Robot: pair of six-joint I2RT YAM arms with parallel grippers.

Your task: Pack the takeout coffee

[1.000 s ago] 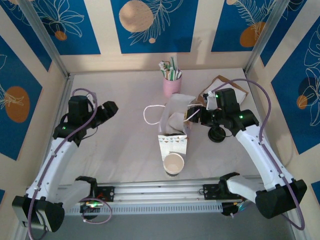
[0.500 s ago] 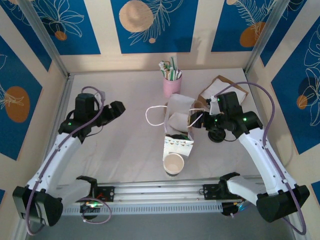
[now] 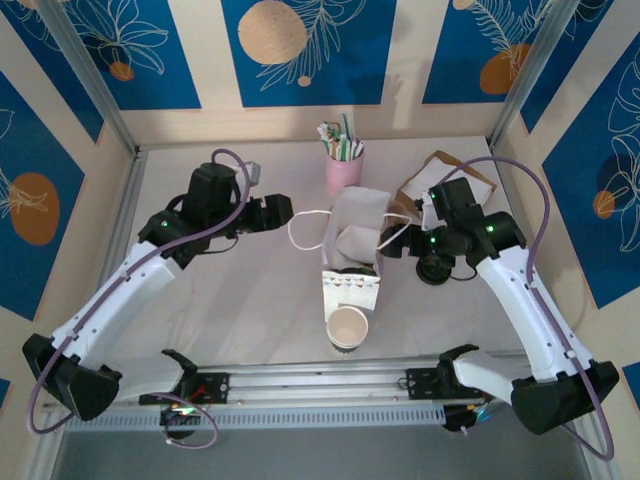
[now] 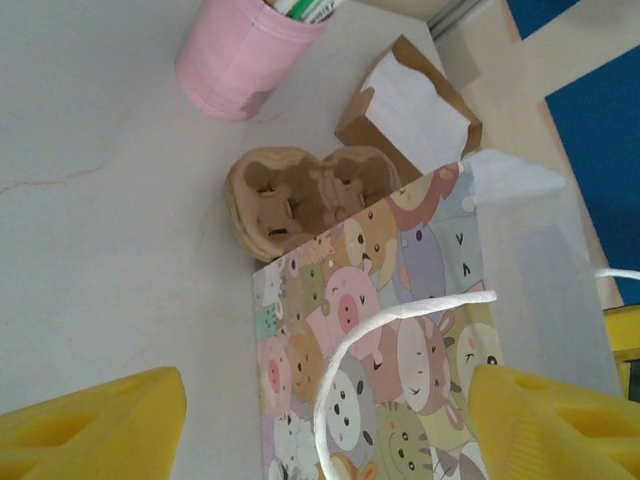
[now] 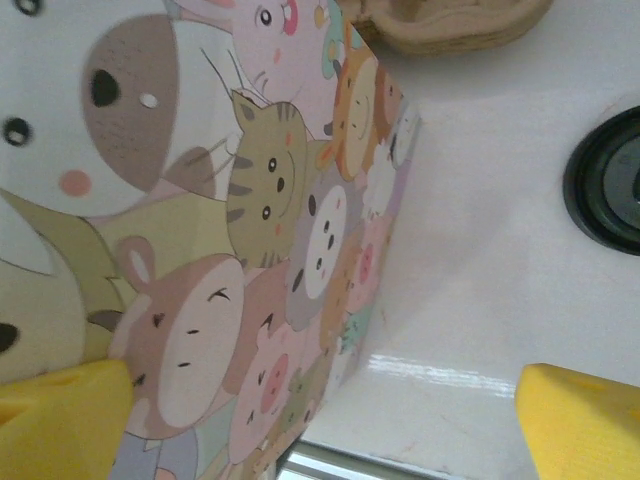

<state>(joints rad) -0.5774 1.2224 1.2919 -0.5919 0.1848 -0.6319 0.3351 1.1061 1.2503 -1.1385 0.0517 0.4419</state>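
Note:
The takeout coffee shows its round black lid on the table right of the bag, partly under my right arm. The right wrist view has that lid at its right edge. A paper bag printed with cartoon animals stands mid-table. My left gripper is open at the bag's left, and the bag's white handle loop arcs between its yellow fingers untouched. My right gripper is open at the bag's right side. The bag's wall lies against its left finger.
A lidless white cup stands in front of the bag. A pink cup of straws stands behind it. A brown box with white paper sits at the back right. A pulp cup carrier lies right of the bag.
My left arm swung right, up to the bag's handle. My right gripper opened wide and let go of the bag, which shifted a little.

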